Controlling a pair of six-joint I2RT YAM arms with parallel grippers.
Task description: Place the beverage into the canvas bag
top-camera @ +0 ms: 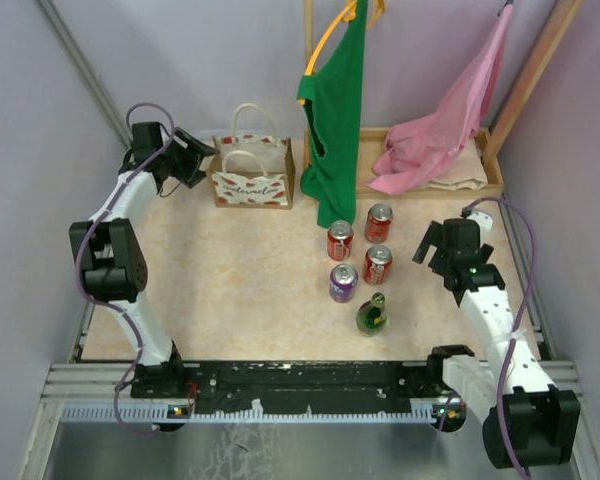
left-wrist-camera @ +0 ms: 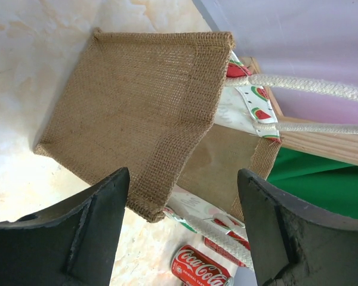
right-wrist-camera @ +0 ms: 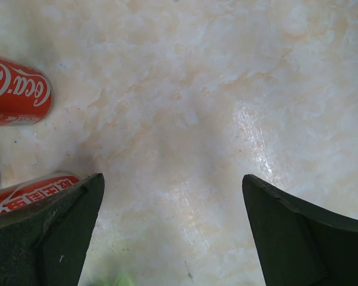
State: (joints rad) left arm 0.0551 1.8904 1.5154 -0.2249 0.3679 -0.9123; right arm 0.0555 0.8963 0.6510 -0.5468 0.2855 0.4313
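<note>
The canvas bag (top-camera: 252, 177) stood upright near the far edge of the table (top-camera: 230, 290), left of the middle, its two white handles (top-camera: 248, 118) arching over an open mouth; it looked soft and light, likely to sag or slide if nudged, so its rim or a handle seemed the place to steady it. The beverages stood well apart from it, in the right half of the table: a red can (top-camera: 340, 240), a second red can (top-camera: 379, 222), a third red can (top-camera: 378, 264), a purple can (top-camera: 343, 283) and, nearest the near edge, a green bottle (top-camera: 372, 315). The cans were probably stiff, smooth and a little slippery, best pinched across the round wall at mid-height; the bottle looked like glass, so breakable and easy to tip, and better taken low on its body than at the neck.

The left gripper (top-camera: 192, 158) hovered just beside the bag's left end, its pincer wide and holding nothing; its wrist view looked down on the tan side panel (left-wrist-camera: 137, 107), with the fingers (left-wrist-camera: 95, 220) short of the cloth. The right gripper (top-camera: 438, 245) hung over bare table near the right edge, beside the cans, its pincer also wide and empty.

Behind the cans a green garment (top-camera: 335, 130) hung down to the table; a pink cloth (top-camera: 440, 130) draped into a wooden tray (top-camera: 492, 187) at the far right corner.
</note>
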